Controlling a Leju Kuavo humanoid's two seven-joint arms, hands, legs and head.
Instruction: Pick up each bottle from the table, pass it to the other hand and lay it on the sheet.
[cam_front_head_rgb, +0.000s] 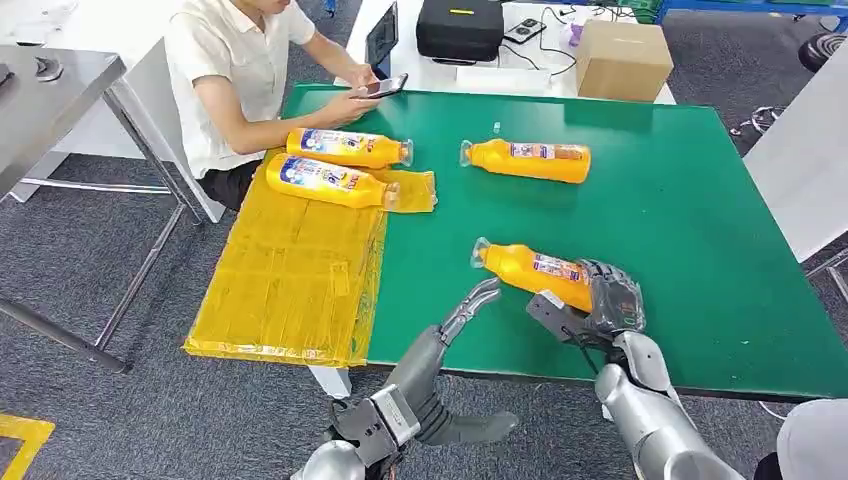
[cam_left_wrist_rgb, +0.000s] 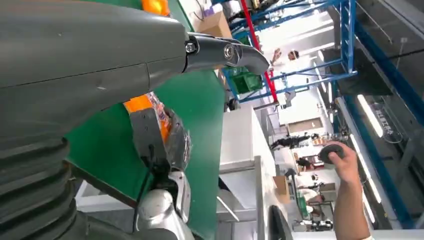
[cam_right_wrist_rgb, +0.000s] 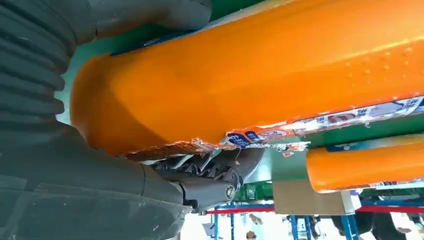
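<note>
My right hand (cam_front_head_rgb: 603, 303) grips the base end of an orange bottle (cam_front_head_rgb: 532, 271) near the green table's (cam_front_head_rgb: 680, 230) front edge; its cap points toward the left. Up close, that bottle (cam_right_wrist_rgb: 250, 75) sits in the right hand (cam_right_wrist_rgb: 75, 190) with its torn label showing. My left hand (cam_front_head_rgb: 468, 310) reaches up over the front edge just left of the bottle, fingers stretched out and holding nothing. A second orange bottle (cam_front_head_rgb: 528, 160) lies on the green top farther back. Two more bottles (cam_front_head_rgb: 345, 147) (cam_front_head_rgb: 330, 181) lie at the far end of the yellow sheet (cam_front_head_rgb: 285, 270).
A person (cam_front_head_rgb: 230, 80) sits at the table's far left corner with a phone (cam_front_head_rgb: 383, 87). A cardboard box (cam_front_head_rgb: 622, 58) and a black case (cam_front_head_rgb: 459, 28) stand on a white table behind. A steel table (cam_front_head_rgb: 50, 90) stands at the left. Another person's raised arm (cam_left_wrist_rgb: 345, 190) is to my right.
</note>
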